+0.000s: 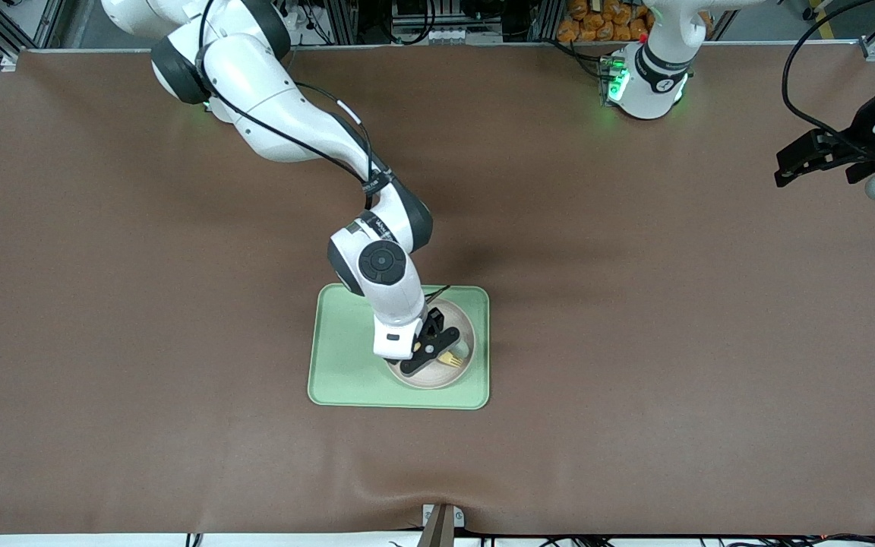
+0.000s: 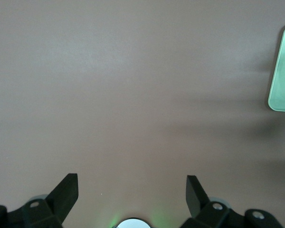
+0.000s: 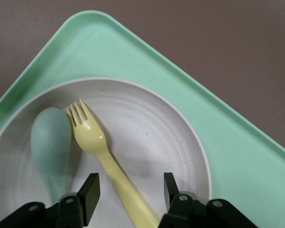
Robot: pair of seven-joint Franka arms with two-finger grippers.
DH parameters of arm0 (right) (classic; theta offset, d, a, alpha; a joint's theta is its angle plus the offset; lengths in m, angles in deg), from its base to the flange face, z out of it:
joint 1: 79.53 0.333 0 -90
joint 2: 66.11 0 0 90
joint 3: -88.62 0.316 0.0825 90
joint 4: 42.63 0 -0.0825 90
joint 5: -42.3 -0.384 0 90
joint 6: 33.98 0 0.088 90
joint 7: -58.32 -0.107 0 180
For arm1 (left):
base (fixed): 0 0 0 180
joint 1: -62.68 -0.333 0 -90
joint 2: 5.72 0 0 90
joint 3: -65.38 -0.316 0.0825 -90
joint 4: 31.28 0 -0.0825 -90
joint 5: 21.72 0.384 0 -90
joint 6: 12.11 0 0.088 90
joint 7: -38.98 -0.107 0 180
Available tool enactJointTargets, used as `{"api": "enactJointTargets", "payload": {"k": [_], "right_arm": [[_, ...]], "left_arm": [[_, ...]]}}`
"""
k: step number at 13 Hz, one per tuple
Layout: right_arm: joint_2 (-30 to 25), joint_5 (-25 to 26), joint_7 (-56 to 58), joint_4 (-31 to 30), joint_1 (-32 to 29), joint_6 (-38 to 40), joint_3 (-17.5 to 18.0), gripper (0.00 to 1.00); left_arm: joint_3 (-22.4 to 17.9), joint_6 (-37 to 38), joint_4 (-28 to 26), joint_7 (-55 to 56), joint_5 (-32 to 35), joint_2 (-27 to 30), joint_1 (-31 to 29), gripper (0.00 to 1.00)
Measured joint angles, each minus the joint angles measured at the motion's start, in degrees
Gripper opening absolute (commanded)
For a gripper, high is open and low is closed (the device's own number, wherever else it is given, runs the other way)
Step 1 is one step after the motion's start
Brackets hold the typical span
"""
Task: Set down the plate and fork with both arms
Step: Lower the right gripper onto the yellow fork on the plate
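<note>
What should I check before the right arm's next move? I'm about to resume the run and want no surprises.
1. Plate sits on the green tray: ok.
2. Fork lies on the plate, beside the spoon: ok.
3. Right gripper over the plate, fingers open and apart from the fork's handle: ok.
4. Fork free of any grip: ok; its handle runs between the open fingers without touching them.
5. Left gripper open, holding nothing, waiting over bare table at the left arm's end: ok.
6. Lower end of the fork's handle: cannot tell, hidden under the gripper.
</note>
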Motion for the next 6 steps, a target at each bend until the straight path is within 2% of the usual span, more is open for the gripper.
{"api": "enactJointTargets", "payload": {"k": [6], "right_arm": [[0.8,0.0,0.8,0.0,0.0,-0.3,0.0,0.61]], "left_arm": [[0.0,0.0,0.0,0.0,0.0,0.0,0.0,1.00]]}}
